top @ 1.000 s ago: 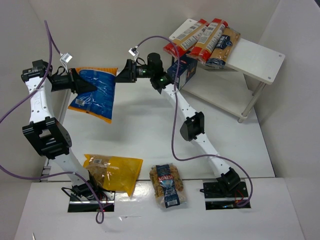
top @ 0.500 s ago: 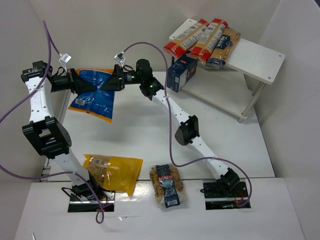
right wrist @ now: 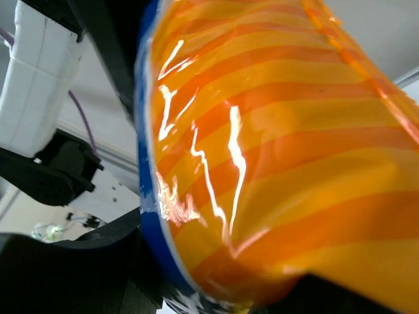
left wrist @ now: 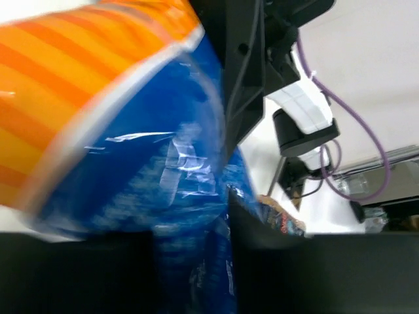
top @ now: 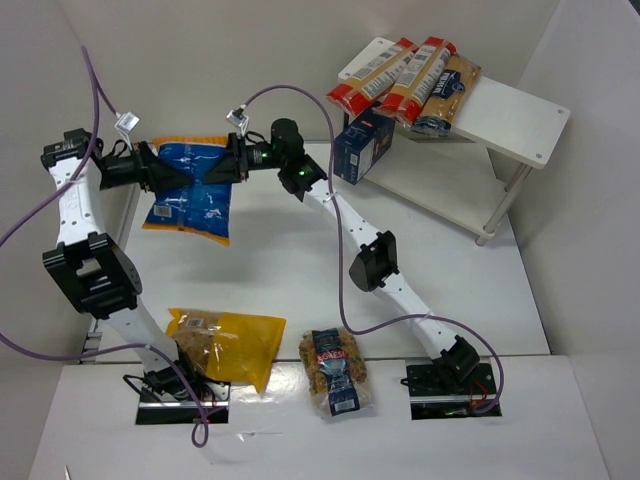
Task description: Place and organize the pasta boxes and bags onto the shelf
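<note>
— Blue bag (top: 190, 195): off the table (top: 290, 250), hanging in the air over its far left corner, strung between both grippers. Step in hand?

— Reads as a hand-over, left to right. Right gripper (top: 222, 166) clamped on the bag's right edge, film bulging between the fingers in the right wrist view. Left gripper (top: 165, 173) at the opposite edge, bag running down between its fingers in the left wrist view; gripping or slack, cannot tell.

— Shelf (top: 520, 115) status?

— Stands at the far right corner. Tan packs (top: 400, 75) side by side on the left end of the top board. Navy box (top: 360, 150) upright at the shelf's left end, seemingly on the lower board; footing hidden. Yellow bag (top: 235, 345) and small clear bag (top: 338, 372) lying at the near edge, between the arm bases.

— Next move?

— Judged, not observed: confirm the left jaws clear of the film before any pull, else risk of a tear or a dragged bag. Then swing right, across to the shelf, and lay the bag flat on the right half of the top board. Limp, crinkly film, gripped at one end only: likely to sag and swing, so a slow carry advisable.

— Progress?

— Roughly midway: boxes up, three bags not yet shelved.
</note>
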Controlling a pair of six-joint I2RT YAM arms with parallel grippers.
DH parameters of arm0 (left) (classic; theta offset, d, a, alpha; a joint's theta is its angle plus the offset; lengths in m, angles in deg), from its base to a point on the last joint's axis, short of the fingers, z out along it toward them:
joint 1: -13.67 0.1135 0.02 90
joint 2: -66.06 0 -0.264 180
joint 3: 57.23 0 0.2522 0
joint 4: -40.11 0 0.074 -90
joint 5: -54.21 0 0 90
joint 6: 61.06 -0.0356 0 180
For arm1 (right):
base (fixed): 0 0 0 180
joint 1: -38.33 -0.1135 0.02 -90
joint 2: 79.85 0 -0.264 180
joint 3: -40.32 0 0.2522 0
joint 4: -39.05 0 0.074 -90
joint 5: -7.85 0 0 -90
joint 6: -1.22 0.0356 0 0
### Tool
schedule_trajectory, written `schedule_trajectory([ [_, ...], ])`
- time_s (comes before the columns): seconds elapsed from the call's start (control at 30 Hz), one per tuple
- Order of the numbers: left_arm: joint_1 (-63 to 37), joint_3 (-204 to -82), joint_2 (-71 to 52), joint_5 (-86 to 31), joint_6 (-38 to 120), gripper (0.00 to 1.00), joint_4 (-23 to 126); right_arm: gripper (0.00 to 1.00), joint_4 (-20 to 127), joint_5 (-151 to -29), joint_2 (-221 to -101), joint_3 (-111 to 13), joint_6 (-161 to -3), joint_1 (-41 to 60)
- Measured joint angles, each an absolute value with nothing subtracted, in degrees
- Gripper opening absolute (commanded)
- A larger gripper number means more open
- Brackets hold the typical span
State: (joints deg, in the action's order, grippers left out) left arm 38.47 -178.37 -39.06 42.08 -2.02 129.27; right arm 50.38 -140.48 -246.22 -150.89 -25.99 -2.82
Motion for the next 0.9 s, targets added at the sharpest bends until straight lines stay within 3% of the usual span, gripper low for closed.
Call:
schedule_trajectory([
  [0.03,39.2,-177.7,-39.0,43.0,-2.3,0.69,129.3,0.0,50.9,-140.5,-246.1,-150.9,-27.2,-2.8],
  [0.17,44.2,-173.5,-38.2,45.2,-4.0,0.89,129.2,0.0,57.5,-141.4,-245.7,-150.9,-33.4,-2.9],
  [0.43,54.2,-162.1,-37.1,46.6,-8.6,0.94,128.6,0.0,71.6,-143.5,-239.4,-150.4,-42.3,-3.0],
  [0.9,59.9,-152.0,-33.7,47.2,-15.3,0.91,128.5,0.0,70.7,-147.4,-229.4,-150.4,-43.0,-2.1],
])
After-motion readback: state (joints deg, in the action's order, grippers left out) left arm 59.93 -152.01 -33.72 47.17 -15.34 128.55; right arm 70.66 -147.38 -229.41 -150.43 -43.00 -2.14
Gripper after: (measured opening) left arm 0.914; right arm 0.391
